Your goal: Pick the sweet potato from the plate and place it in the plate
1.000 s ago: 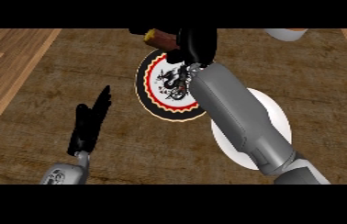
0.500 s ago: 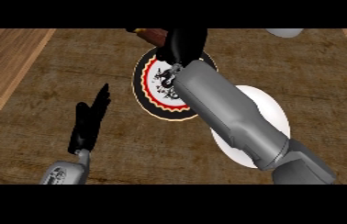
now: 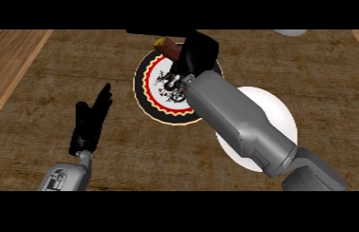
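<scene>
A brown sweet potato (image 3: 167, 46) shows at the far rim of the patterned plate (image 3: 155, 92), which is white with a red and black border and a dark dragon figure. My right hand (image 3: 197, 50) is over that plate's far side with its fingers curled round the sweet potato, hiding most of it. My right forearm crosses the plain white plate (image 3: 275, 113) that lies to the right. My left hand (image 3: 91, 121) stays open with fingers straight at the left, apart from both plates.
The counter is dark wood, with a lighter wooden strip (image 3: 20, 60) along the left. A pale round object (image 3: 291, 32) peeks in at the top right edge.
My right arm has swung toward me and to the left, and the hand with the sweet potato has come lower in view over the patterned plate. The left hand has barely moved.
</scene>
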{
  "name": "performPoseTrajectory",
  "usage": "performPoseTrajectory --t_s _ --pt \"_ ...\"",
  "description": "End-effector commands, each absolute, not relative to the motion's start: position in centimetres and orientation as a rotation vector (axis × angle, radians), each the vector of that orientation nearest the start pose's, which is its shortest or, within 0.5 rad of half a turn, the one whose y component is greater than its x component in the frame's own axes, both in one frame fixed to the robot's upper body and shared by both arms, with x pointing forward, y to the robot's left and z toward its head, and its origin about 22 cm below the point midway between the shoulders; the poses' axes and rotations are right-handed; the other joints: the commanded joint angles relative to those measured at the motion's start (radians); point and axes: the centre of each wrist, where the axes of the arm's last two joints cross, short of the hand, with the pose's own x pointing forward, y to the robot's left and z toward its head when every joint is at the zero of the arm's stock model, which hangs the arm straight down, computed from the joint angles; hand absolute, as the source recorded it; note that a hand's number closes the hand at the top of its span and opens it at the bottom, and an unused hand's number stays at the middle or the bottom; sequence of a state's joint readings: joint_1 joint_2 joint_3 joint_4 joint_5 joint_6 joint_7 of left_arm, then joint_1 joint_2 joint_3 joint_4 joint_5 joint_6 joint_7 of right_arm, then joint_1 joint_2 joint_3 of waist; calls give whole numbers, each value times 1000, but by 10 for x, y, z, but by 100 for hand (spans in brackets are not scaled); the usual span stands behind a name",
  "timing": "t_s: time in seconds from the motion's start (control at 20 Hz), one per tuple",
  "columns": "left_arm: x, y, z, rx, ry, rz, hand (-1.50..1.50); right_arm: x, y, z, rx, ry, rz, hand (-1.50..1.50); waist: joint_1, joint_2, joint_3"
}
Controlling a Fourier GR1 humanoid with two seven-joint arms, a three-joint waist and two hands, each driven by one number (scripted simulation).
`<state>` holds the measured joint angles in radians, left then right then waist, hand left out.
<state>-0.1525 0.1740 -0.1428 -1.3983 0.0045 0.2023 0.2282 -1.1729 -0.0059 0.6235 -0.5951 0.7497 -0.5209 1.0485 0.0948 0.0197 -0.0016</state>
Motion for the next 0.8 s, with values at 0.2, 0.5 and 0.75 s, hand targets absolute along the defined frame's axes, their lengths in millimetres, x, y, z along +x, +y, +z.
performPoseTrajectory --t_s 0.2,0.5,0.75 --pt "275 237 2 192 -1306 -99 0 406 -25 83 -960 -1007 637 150 -2 3 2" --pt "264 246 -14 211 -1319 -108 0 399 -40 48 -862 -1049 696 -150 -20 0 2" --pt "261 240 -12 207 -1296 -80 0 389 -25 66 -746 -1361 572 -150 -31 -6 3"
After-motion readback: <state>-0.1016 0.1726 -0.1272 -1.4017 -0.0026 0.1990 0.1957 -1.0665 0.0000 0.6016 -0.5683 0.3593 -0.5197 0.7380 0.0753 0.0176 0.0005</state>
